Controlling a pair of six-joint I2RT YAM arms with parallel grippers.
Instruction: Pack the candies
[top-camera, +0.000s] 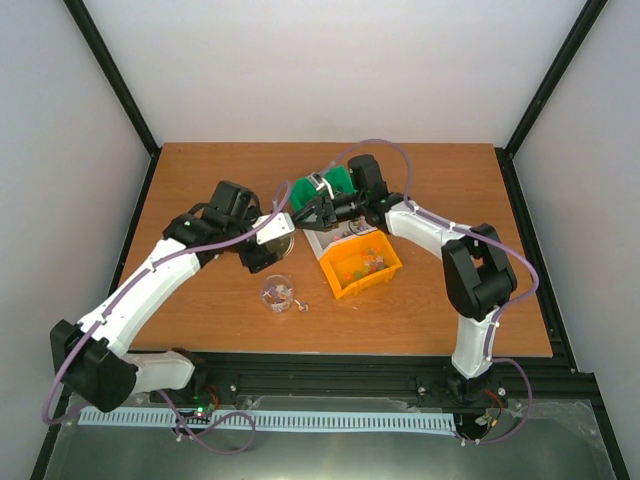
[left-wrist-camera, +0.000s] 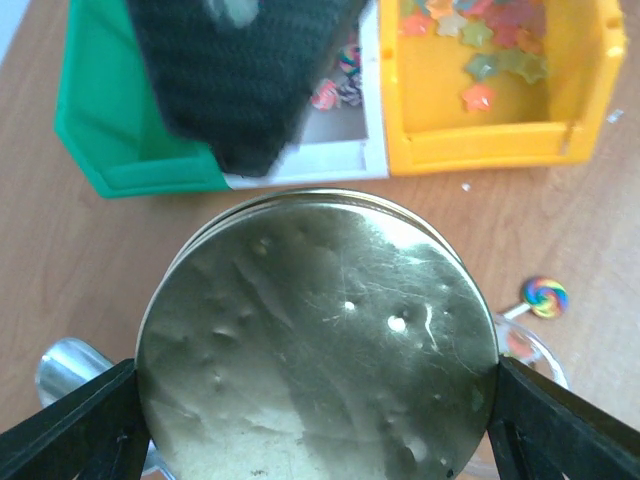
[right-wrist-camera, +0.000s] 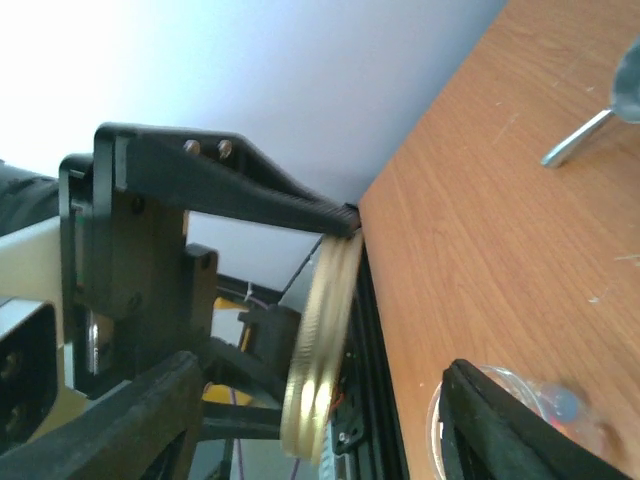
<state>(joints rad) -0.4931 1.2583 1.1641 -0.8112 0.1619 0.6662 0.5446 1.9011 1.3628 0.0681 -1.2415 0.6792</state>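
Observation:
Candies (top-camera: 366, 260) lie in the orange bin (top-camera: 352, 283); in the left wrist view they are star-shaped candies (left-wrist-camera: 478, 62). More sit in the clear jar (top-camera: 278, 293). A swirl lollipop (left-wrist-camera: 546, 297) lies on the table beside the jar. My left gripper (left-wrist-camera: 318, 400) is shut on the gold lid (left-wrist-camera: 320, 330), a finger at each rim, held above the table left of the bins. My right gripper (right-wrist-camera: 322, 375) faces it, open, its fingers (right-wrist-camera: 140, 420) standing apart on either side of the edge-on lid (right-wrist-camera: 322, 340).
Green bin (left-wrist-camera: 110, 140), white bin (left-wrist-camera: 345, 150) and orange bin (left-wrist-camera: 500, 135) stand in a row at mid-table. A metal scoop (left-wrist-camera: 60, 365) lies under the left gripper. The jar's rim (right-wrist-camera: 440, 415) shows by the right finger. Black frame rails edge the table.

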